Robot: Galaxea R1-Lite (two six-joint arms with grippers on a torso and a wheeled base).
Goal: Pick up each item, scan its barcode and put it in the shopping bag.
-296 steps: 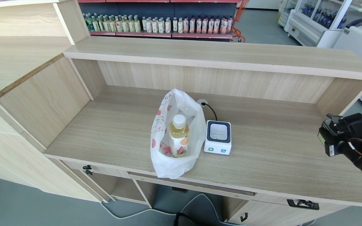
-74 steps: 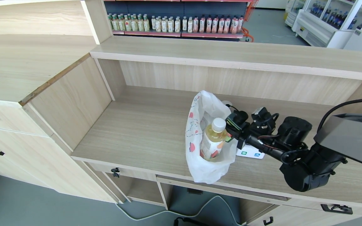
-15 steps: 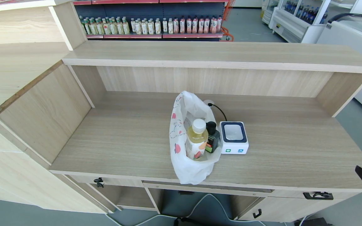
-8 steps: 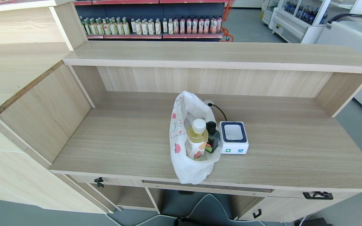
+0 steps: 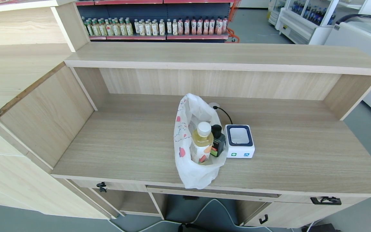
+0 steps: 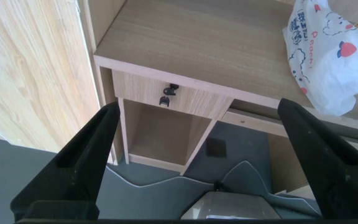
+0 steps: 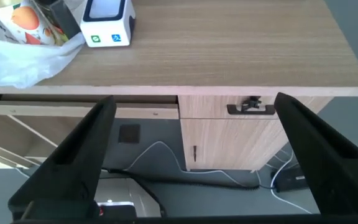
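Observation:
A white shopping bag (image 5: pixel 188 167) with red prints stands at the counter's front middle. Upright inside it are a tea bottle (image 5: pixel 201 141) with a white cap and a smaller dark bottle (image 5: pixel 218 143). The white barcode scanner (image 5: pixel 239 140) sits right beside the bag, its cable running to the back. My left gripper (image 6: pixel 197 107) hangs open and empty below and in front of the counter, left of the shopping bag (image 6: pixel 325 56). My right gripper (image 7: pixel 194 98) is open and empty, low before the counter's right part, with the scanner (image 7: pixel 107 18) and bag (image 7: pixel 23 59) beyond it.
The wooden counter (image 5: pixel 288 154) has a raised back wall and side walls. Under its front edge are a drawer knob (image 6: pixel 166 96), an open cubby (image 6: pixel 160 134) and a black handle (image 7: pixel 252 107). Cables lie on the floor (image 7: pixel 166 162). Shelves of bottles (image 5: pixel 159 25) stand far behind.
The dark tip of my right arm at the head view's lower right edge a second ago has dropped out of sight. Since 4.9 s ago the dark bottle has gone into the bag.

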